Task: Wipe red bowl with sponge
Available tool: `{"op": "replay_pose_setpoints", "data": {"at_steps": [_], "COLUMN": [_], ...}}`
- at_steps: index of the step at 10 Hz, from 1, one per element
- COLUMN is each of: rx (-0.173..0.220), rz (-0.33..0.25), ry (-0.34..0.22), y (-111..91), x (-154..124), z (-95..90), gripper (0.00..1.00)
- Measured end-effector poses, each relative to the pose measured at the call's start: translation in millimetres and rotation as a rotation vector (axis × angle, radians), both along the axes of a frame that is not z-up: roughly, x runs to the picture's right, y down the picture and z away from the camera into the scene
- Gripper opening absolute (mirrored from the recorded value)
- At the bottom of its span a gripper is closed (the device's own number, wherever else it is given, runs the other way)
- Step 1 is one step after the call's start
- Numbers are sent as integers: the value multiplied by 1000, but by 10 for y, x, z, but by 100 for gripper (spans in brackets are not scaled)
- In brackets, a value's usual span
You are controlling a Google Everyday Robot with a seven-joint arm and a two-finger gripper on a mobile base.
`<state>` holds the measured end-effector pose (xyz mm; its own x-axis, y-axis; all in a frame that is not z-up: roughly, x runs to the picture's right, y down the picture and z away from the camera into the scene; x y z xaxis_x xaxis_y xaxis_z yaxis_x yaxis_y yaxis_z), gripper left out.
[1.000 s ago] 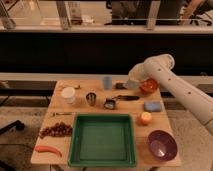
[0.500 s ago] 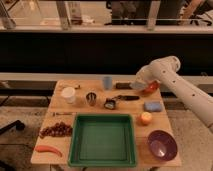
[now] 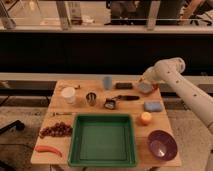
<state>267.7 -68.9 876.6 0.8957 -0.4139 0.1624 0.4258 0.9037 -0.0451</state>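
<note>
The red bowl (image 3: 152,90) stands at the table's far right, with only its red rim showing. The pale grey-blue sponge (image 3: 145,88) is just above the bowl and hides its inside. My gripper (image 3: 145,79) reaches in from the right at the end of the white arm (image 3: 172,70). It holds the sponge by its far edge.
A brighter blue pad (image 3: 152,106), an orange (image 3: 145,118) and a purple bowl (image 3: 161,145) sit in front of the red bowl. A dark block (image 3: 124,85), a blue cup (image 3: 107,82), a metal cup (image 3: 91,98), a white cup (image 3: 68,95) and a green tray (image 3: 102,160) lie to the left.
The gripper has moved right from beside the red bowl to over it. The sponge now hangs above the bowl.
</note>
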Motion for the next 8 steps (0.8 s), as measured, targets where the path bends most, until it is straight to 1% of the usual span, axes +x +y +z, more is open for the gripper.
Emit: {"op": "replay_pose_setpoints", "data": {"at_steps": [2,3,4,5,8], "rx": [-6,-8,-11,-11,-23], "rz": [-5,-10,-9,-10,3], "ry": [11,12,16,32,55], "y": [-95,-165,-192,-238,-268], "x": [91,90,117,240,400], "z": [122,181,198,213,227], "gripper": [4,4,4,4,4]}}
